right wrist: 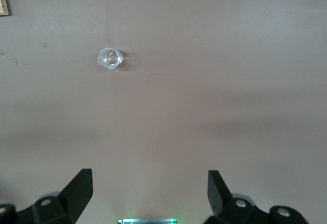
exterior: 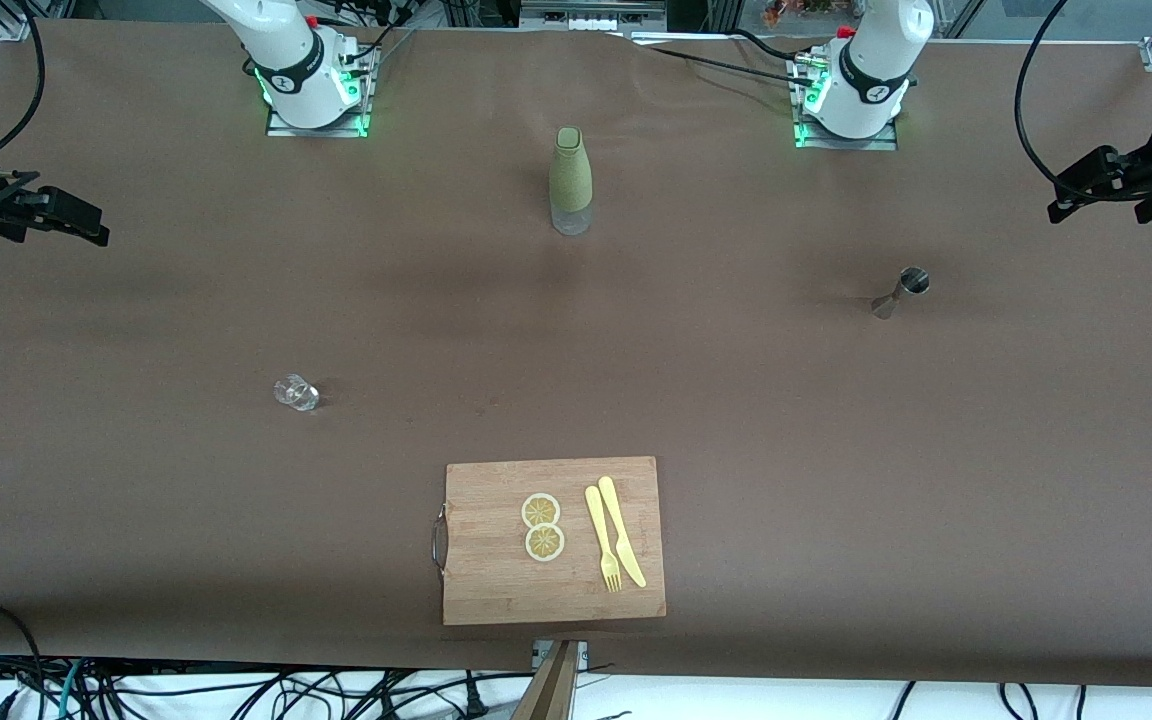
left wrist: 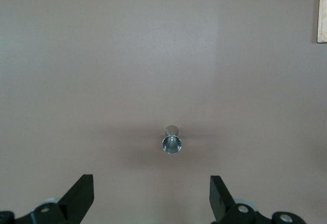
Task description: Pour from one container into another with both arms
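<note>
1. left end effector [left wrist: 152, 201] hangs wide open, empty, over a metal measuring cup [left wrist: 171, 141] on the table [exterior: 836, 450].
2. right end effector [right wrist: 149, 198] hangs wide open, empty, over the table near a small glass [right wrist: 110, 58].

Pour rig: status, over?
Left pincer and right pincer open, empty, high at the table ends. Jigger, shot glass, bottle untouched. Nothing in the way.
</note>
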Tool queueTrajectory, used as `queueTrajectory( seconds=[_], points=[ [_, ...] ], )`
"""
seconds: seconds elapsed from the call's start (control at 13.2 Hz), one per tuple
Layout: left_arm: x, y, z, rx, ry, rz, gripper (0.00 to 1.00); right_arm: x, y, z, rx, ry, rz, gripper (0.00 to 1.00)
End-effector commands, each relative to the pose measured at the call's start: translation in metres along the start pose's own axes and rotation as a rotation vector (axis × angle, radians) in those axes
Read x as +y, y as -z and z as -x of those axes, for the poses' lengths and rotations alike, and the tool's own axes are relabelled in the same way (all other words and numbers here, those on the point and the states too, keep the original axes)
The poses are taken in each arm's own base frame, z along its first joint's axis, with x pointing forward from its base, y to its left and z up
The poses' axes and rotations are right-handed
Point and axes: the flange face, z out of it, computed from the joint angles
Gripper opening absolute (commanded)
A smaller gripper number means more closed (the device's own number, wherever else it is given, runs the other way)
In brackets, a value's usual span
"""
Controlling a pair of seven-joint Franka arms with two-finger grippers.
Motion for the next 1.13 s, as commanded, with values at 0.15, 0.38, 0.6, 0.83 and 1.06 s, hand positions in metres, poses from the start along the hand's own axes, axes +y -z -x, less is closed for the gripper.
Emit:
queueTrajectory(
  seconds=[0.15,0.38,0.6,0.83,1.06],
  points=[
    [-0.001,0.007,0.004,0.003,-0.021,-0.017,1.0,0.002,0.006,-0.002,0.005,-0.014,0.017,1.0],
    [-0.001,0.006,0.003,0.0,-0.02,-0.017,1.0,0.001,0.006,-0.002,0.005,-0.014,0.015,1.0],
    [-0.002,-0.005,-0.003,-0.014,-0.024,-0.02,1.0,-0.001,0.006,-0.002,0.004,-0.014,0.005,1.0],
    [-0.004,-0.003,-0.005,-0.002,-0.021,-0.028,1.0,-0.011,0.004,-0.001,-0.011,0.006,0.016,1.0],
    [-0.009,-0.007,-0.003,-0.016,-0.01,-0.028,1.0,-0.002,-0.003,-0.005,-0.025,0.03,0.007,1.0]
  ],
)
